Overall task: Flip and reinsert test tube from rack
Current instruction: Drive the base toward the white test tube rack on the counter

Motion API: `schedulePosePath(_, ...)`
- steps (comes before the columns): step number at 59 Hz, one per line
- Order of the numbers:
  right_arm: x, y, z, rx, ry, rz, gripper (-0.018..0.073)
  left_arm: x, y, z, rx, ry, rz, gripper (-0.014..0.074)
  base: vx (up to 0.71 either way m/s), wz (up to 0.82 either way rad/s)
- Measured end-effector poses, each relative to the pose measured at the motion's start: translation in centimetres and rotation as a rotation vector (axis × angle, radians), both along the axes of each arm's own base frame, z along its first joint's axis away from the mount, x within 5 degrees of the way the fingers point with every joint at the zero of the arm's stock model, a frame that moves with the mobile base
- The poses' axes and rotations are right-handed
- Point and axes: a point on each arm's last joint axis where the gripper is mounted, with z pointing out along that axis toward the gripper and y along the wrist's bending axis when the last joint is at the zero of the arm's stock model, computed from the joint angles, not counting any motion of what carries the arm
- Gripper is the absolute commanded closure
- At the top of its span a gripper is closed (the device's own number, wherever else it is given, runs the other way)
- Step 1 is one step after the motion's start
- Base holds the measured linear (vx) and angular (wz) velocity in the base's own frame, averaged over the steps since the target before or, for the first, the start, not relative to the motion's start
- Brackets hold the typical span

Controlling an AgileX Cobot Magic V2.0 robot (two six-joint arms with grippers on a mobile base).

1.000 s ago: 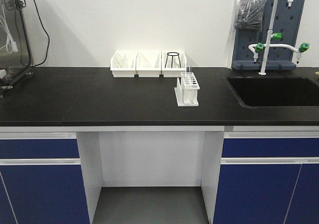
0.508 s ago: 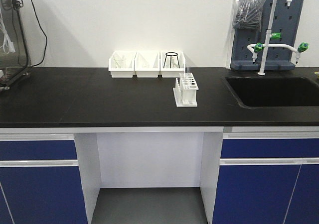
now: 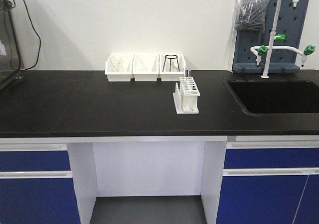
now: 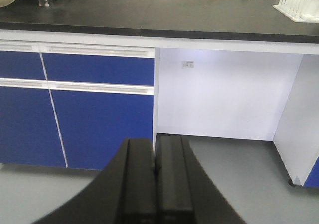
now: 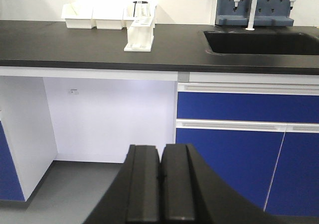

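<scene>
Exterior front-facing view: on the black counter [image 3: 75, 104], three white bins [image 3: 145, 68] line the wall, with a black wire stand [image 3: 171, 61] in the rightmost. Just in front stands the rack [image 3: 186, 97], the test tube [image 3: 188, 74] upright in a rear hole. Further right are the sink [image 3: 279, 97] and the faucet [image 3: 269, 40]. The left gripper [image 4: 155, 171] and right gripper [image 5: 160, 176] are pressed closed and empty. Both sit just above counter height, well apart from the rack.

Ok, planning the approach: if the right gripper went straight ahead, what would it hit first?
Likely the rack on the counter, not the blue cabinet edge below; right gripper aims nearly level, depth unclear.
</scene>
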Motion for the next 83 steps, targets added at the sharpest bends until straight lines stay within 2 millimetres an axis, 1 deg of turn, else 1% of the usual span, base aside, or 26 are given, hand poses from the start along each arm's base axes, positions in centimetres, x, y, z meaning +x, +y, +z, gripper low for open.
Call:
schedulePosePath(28, 0.00, 0.00, 0.00, 0.000, 0.000, 0.000, 0.0568, 0.00, 0.00, 0.00, 0.000, 0.000, 0.000, 0.0603, 0.30, -0.10)
schedulePosePath(60, 0.00, 0.00, 0.00, 0.002, 0.000, 0.000, 0.0568, 0.00, 0.00, 0.00, 0.000, 0.000, 0.000, 0.0603, 0.43, 0.19)
schedulePosePath(83, 0.00, 0.00, 0.00, 0.002, 0.000, 0.000, 0.0568, 0.00, 0.00, 0.00, 0.000, 0.000, 0.000, 0.0603, 0.42, -0.04)
